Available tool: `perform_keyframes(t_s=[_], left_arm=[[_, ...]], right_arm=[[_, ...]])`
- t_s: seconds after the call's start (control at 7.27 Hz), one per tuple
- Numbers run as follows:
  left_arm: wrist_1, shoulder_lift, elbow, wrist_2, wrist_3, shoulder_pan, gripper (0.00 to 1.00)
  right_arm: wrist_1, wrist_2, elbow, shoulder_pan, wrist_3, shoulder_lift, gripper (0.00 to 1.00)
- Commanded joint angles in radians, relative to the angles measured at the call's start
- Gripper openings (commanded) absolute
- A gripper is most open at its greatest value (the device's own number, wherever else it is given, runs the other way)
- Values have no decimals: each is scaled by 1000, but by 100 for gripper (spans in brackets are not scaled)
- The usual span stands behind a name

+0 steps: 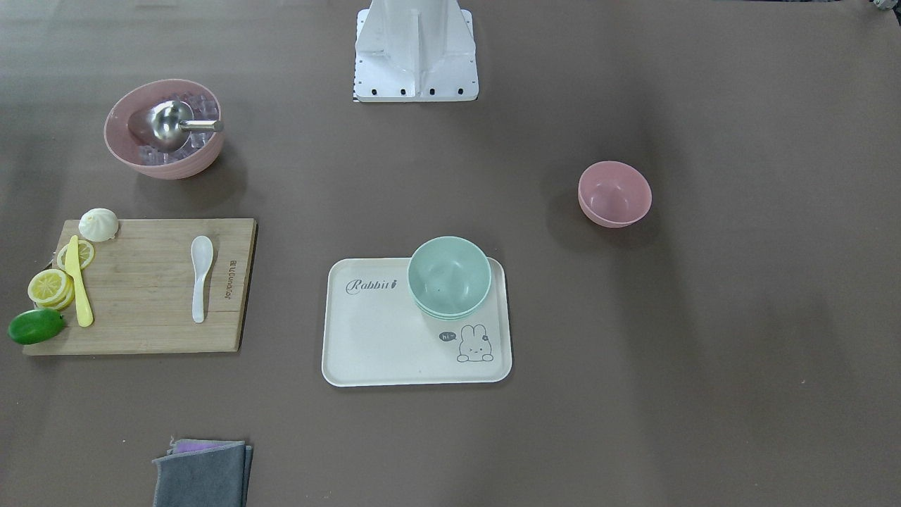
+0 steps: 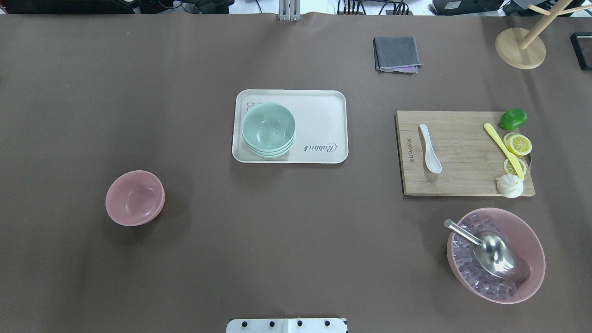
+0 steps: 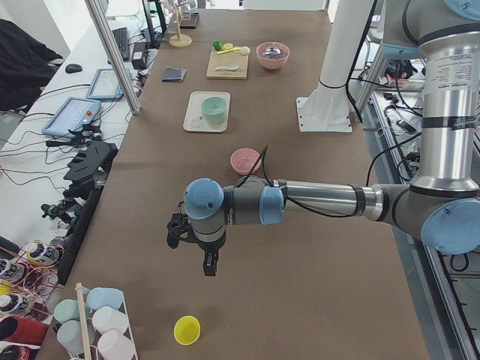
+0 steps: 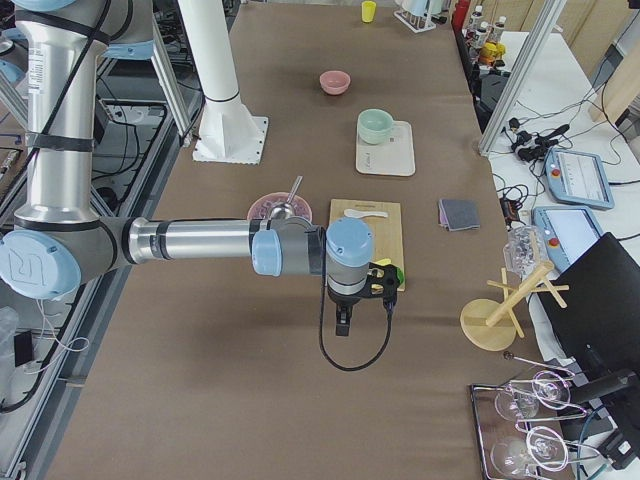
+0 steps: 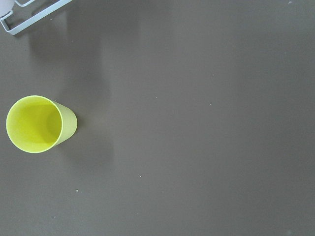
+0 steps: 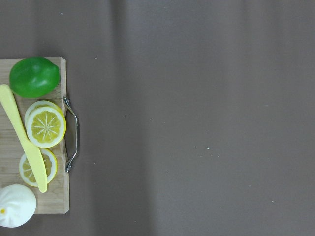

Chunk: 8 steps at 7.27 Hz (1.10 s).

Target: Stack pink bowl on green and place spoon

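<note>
Possibly the pink bowl (image 2: pixel 134 198), lower left, slips from a shallow pinch — left claw (image 3: pixel 209 268), right claw (image 4: pixel 342 325): both empty, open or closed cannot be told.

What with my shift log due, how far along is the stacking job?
Done: nothing. Small pink bowl sits on the table, apart from the green bowl on the tray; the spoon lies on the board. In hand: nothing; left gripper and right gripper hang far from them. Left: both steps.
</note>
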Motion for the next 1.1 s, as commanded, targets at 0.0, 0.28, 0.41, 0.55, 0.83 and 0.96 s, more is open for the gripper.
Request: perform_keyframes(t_s=[0.0,0.28,0.41,0.55,0.83,0.96], left_arm=[[3,-15,0,0,-1,0,98],[1,-15,2,0,-1,0,98],[1,-15,2,0,-1,0,98],[0,-15,2,1,4,0,98],[0,-15,-1,2,10,2,98],[0,-17,-3,2,10,2,98]], right_arm=[[2,0,1,-1,0,-1,100],[3,0,3,0,0,-1,100],[2,2,1,0,0,-1,100],[3,5,1,0,0,1,100],[2,5,7,0,2,1,100],[0,9,11,0,2,-2,100]])
